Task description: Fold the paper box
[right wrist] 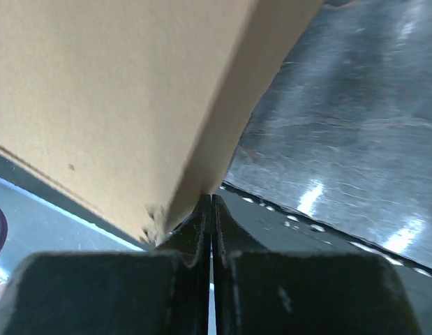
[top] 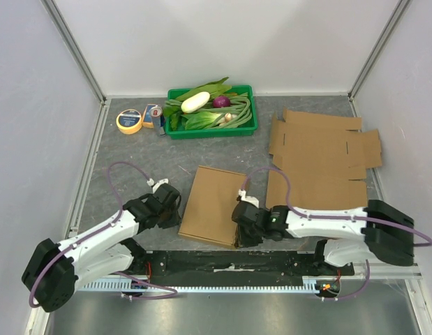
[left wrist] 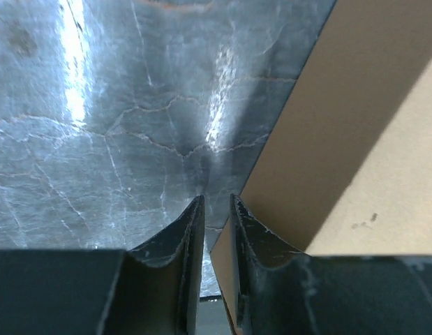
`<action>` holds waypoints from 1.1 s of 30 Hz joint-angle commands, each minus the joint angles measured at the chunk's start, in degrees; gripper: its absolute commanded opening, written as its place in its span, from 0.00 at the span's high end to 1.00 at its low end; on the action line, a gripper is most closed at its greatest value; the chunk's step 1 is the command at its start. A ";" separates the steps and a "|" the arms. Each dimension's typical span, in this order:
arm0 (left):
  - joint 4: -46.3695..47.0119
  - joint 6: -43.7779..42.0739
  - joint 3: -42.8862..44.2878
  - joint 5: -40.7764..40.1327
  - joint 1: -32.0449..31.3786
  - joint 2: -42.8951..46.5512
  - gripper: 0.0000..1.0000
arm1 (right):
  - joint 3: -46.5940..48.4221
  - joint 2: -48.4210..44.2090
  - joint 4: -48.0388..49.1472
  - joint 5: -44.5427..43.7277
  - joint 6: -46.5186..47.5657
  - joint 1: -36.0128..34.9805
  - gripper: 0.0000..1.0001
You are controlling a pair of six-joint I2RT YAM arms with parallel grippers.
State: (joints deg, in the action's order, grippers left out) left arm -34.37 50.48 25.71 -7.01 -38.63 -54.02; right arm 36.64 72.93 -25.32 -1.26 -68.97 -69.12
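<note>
Box (top: 212, 206) lies on the desk (top: 132, 160) between both arms, long axis pointing away from them. Left fingers (left wrist: 252, 237), nearly closed, are at its near corner, with the rest spreading rightward. The right fingers (right wrist: 226, 230), fully closed and empty, touch its edge up-left of their tips.

Free mat (top: 132, 150) left of paper box (top: 212, 206)

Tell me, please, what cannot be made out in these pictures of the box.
Left wrist view: whether the left gripper pinches the box; its own fingers hide the gap lower down.
Right wrist view: most of the box, cut off by the top and left edges, above the shut right gripper.
Top view: both grippers' fingertips, hidden by the grippers themselves; labels on the small containers beside the tape, too small.
</note>
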 commanded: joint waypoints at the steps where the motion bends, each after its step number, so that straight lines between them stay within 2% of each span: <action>1: 5.35 6.98 -1.81 4.89 -5.12 -1.26 0.74 | 7.27 6.25 15.71 2.24 -6.08 -0.67 1.00; 3: 7.55 9.45 -1.99 4.98 -9.61 -1.88 0.75 | 9.75 8.36 15.74 0.72 -6.52 2.30 1.00; 5: 8.01 10.96 -1.11 4.55 -11.72 -3.19 0.75 | 8.19 8.64 22.58 3.34 -9.32 4.51 1.00; 7: 8.17 10.52 0.30 3.50 -11.82 -3.03 0.75 | 6.87 7.94 24.86 3.54 -10.48 6.54 1.00; 9: 10.27 9.99 0.22 3.75 -11.82 -2.93 0.75 | 4.41 7.23 33.63 4.85 -13.73 7.33 1.00; 12: 12.57 9.81 1.43 5.07 -11.82 -6.17 0.75 | 9.14 11.08 34.54 8.53 -12.85 7.42 1.00; 14: 17.28 10.60 0.66 6.65 -11.90 -7.06 0.75 | 6.09 12.41 49.34 10.22 -18.28 7.34 1.00; 16: 17.23 10.69 1.09 6.65 -11.99 -8.29 0.75 | 7.38 14.43 52.30 12.32 -19.28 7.60 1.00; 17: 14.97 10.78 1.44 6.57 -11.99 -8.29 0.75 | 7.56 13.92 51.52 11.72 -18.66 7.69 1.00; 19: 10.23 12.00 2.49 1.40 -11.82 -5.58 0.70 | 7.39 12.42 44.43 10.93 -14.29 8.47 1.00; 20: 7.68 12.10 3.19 -0.79 -10.69 -3.57 0.68 | 7.83 10.07 38.65 10.40 -10.52 9.26 1.00; 21: 1.91 11.93 3.64 -4.82 -9.63 -1.55 0.64 | 8.44 8.83 26.67 9.61 -6.57 11.18 1.00; 22: -0.59 10.18 4.16 -6.51 -8.40 3.08 0.61 | 8.18 7.59 21.07 8.74 2.00 12.33 1.00; 23: -2.70 8.16 5.04 -7.92 -5.43 5.22 0.59 | 7.83 5.49 16.23 7.42 6.26 13.65 1.00; 24: -7.42 6.06 7.83 -11.33 -4.01 6.98 0.50 | 7.39 4.69 8.26 6.19 10.83 16.71 1.00; 25: -8.94 2.12 9.51 -12.84 -2.95 9.61 0.47 | 8.09 4.25 3.57 4.35 19.75 18.13 1.00; 27: -11.23 -2.03 14.78 -13.30 1.00 10.07 0.43 | 10.63 2.93 -4.34 -4.25 27.01 20.86 0.99; 29: -10.99 -7.40 19.61 -11.03 4.68 8.59 0.43 | 12.30 2.40 -6.31 -10.40 33.60 22.09 0.94; 31: -10.19 -10.82 22.35 -6.98 6.37 6.74 0.40 | 13.89 2.83 -4.66 -9.73 36.62 24.90 0.77; 32: -10.36 -11.10 24.62 -6.80 7.59 4.65 0.40 | 14.33 3.62 -3.95 -6.51 38.02 25.96 0.52; 33: -9.93 -12.23 25.52 -5.05 8.22 3.67 0.38 | 14.33 3.89 -0.64 -3.35 38.47 28.23 0.43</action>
State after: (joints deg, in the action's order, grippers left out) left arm -43.81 46.87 46.37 -16.21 -33.12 -46.11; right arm 48.80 76.16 -27.05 -4.91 -43.05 -45.17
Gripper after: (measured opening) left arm 0.595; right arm 0.321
